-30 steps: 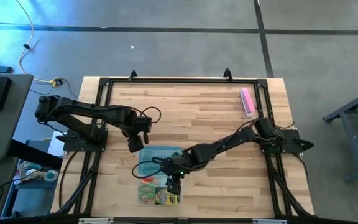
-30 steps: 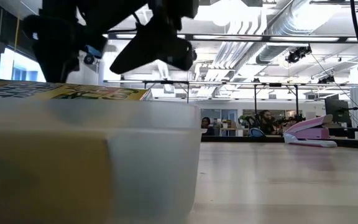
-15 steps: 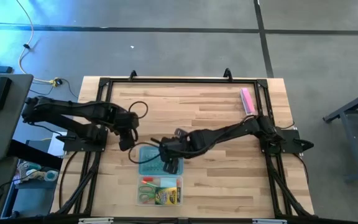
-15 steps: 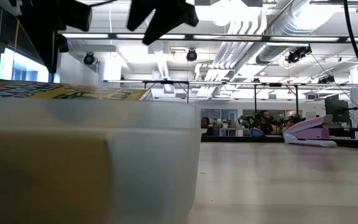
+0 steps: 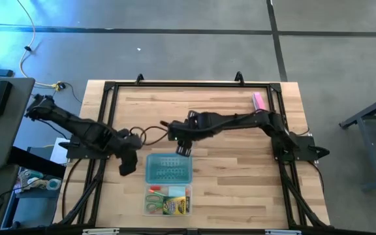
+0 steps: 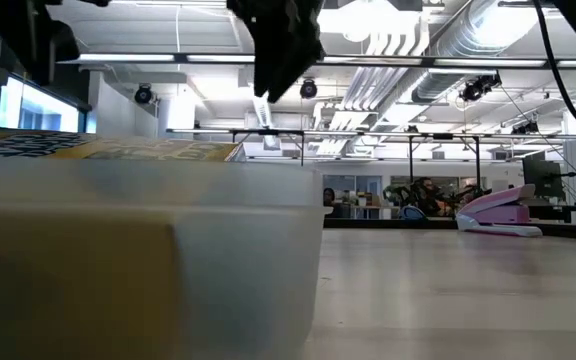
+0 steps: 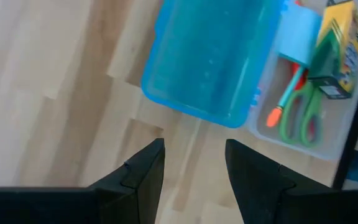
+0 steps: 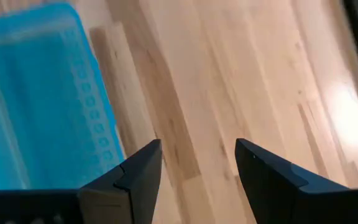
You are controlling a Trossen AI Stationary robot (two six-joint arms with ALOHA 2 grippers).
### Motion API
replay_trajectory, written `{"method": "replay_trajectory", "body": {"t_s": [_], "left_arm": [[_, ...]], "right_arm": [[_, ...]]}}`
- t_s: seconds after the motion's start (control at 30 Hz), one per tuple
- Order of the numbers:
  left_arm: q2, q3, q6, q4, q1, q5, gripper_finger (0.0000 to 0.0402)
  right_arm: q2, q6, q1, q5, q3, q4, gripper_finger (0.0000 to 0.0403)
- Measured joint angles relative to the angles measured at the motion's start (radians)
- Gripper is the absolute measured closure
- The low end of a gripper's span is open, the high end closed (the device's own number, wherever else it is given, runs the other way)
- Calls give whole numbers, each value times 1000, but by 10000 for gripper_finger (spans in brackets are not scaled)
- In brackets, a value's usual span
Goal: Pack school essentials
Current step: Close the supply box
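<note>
Table: butcher-block table (image 5: 230, 102) inside a black frame, with both arms reaching in from its two sides.
Lid: teal lid (image 5: 169, 168) lies flat on the wood near the middle of the table's near half, just behind the clear box and touching or almost touching it; nothing rests on top of it.
Box: clear plastic box (image 5: 168, 200) sits at the near edge of the table, open on top; in the low view its frosted wall (image 6: 148, 260) fills the left of the picture and blocks most of the table behind it.
Left hand: left hand (image 5: 126, 163) hangs just left of the lid, fingers apart with nothing between them; its wrist view looks past them at the lid (image 7: 210, 62) and one end of the box.
Right hand: right hand (image 5: 183, 147) hovers just behind the lid's far right corner, fingers spread and empty; lid (image 8: 39, 106) shows beside them.
Crayon pack: yellow-green crayon box (image 5: 177, 207) lies in the box's right half.
Note pad: light-blue note pad (image 7: 298, 34) lies in the box, behind the crayon box.
Scissors: green-handled scissors (image 7: 300, 121) lie in the box's left part, beside an orange-red pen (image 7: 284, 99).
Pink bar: pink stapler-like bar (image 5: 259, 104) lies at the far right of the table, well apart from everything else.
</note>
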Motion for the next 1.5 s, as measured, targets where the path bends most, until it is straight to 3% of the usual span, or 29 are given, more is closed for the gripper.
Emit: {"method": "replay_trajectory", "body": {"t_s": [0.27,0.47,1.0,1.5], "left_arm": [[0,-76,-376,74,-196,-1,243],[10,-143,-698,319,-318,-30,243],[318,-160,-1078,830,-542,-40,243],[650,-31,-1206,858,-558,24,243]], "right_arm": [[1,-163,-109,-328,-104,102,208],[0,-254,-146,-454,-185,111,208],[1,-326,-198,-484,-395,349,208],[0,-326,-196,-488,-452,508,208]]}}
